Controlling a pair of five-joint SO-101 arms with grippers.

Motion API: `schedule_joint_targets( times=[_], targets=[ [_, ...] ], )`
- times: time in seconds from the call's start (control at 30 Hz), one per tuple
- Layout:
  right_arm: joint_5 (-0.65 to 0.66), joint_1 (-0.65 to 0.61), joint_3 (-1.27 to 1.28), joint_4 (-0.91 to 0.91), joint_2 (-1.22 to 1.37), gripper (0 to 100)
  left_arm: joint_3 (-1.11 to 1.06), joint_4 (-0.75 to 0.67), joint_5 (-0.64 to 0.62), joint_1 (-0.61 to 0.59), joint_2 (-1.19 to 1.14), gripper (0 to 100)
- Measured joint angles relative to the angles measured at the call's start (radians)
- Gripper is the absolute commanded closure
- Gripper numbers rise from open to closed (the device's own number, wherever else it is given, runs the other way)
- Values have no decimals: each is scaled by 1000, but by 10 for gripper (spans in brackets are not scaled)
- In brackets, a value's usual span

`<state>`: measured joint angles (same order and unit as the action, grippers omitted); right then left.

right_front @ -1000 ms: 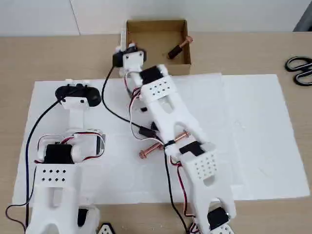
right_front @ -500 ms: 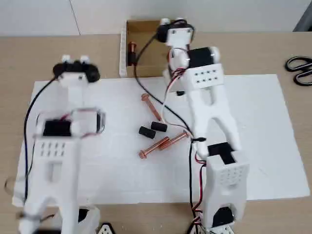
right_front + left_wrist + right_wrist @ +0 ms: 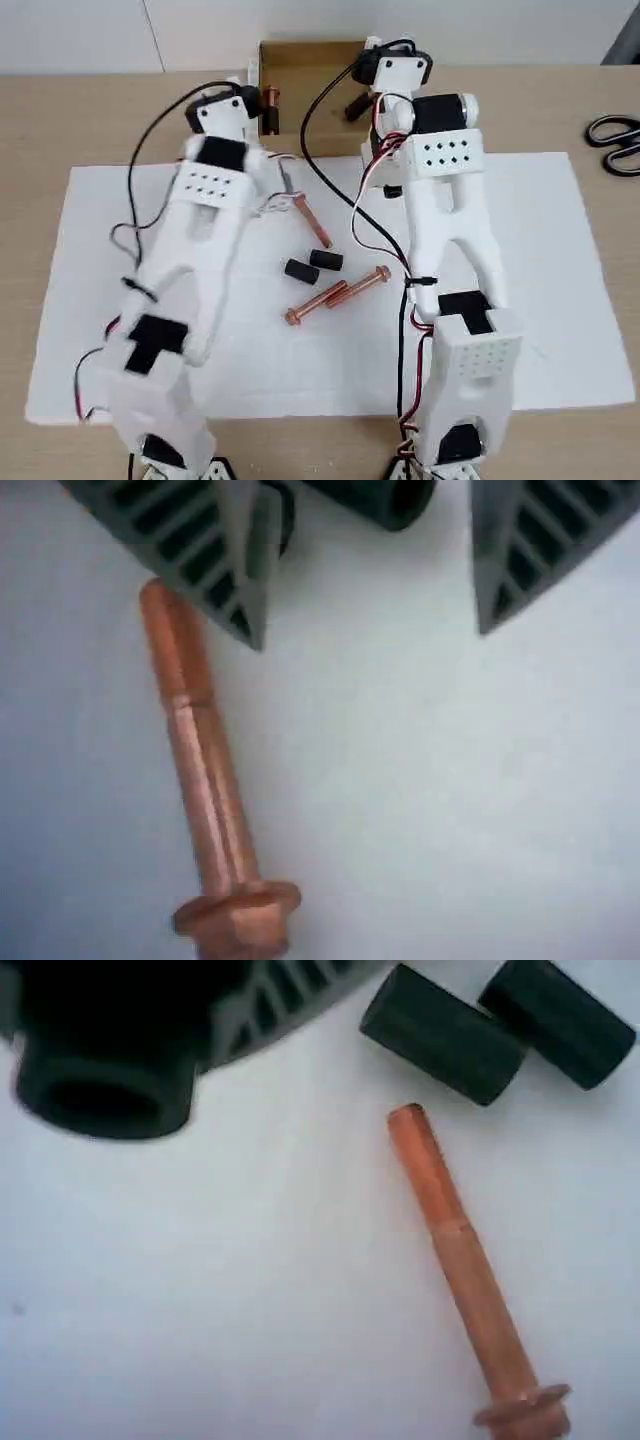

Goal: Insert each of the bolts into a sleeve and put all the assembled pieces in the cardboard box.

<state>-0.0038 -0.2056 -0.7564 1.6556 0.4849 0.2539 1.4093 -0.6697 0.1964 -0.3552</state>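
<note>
In the left wrist view my left gripper (image 3: 368,630) is open over the white sheet. A copper bolt (image 3: 205,780) lies just beside one finger and a black sleeve (image 3: 385,500) lies between the fingers. In the right wrist view my right gripper (image 3: 150,1020) is shut on a black sleeve (image 3: 100,1090). Farther off lie two more sleeves (image 3: 440,1045) and a bolt (image 3: 470,1280). From above, the left gripper (image 3: 232,105) is at the cardboard box's (image 3: 310,45) left corner and the right gripper (image 3: 395,65) is just in front of the box. Three bolts (image 3: 318,300) and two sleeves (image 3: 312,265) lie mid-sheet.
The white sheet (image 3: 540,280) covers most of the table. Two sleeved bolts (image 3: 270,105) lie inside the box. Scissors (image 3: 615,140) rest at the far right edge. Loose black and red cables hang along both arms above the parts.
The left arm swung from the sheet's left side up to the box's left corner. The right arm moved from the box's left corner to its right half, uncovering the loose bolts and sleeves.
</note>
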Motion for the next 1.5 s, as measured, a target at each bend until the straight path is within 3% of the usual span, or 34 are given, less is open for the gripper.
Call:
schedule_joint_targets(
  times=[0.4, 1.3, 1.5],
  targets=[
    [0, 2, 0, 0, 0, 995, 51, -227, -229, 63, -164, 870],
    [0, 2, 0, 0, 0, 995, 55, -281, -236, 64, -305, 871],
    [0, 2, 0, 0, 0, 995, 55, -293, -238, 66, -311, 996]
  ],
)
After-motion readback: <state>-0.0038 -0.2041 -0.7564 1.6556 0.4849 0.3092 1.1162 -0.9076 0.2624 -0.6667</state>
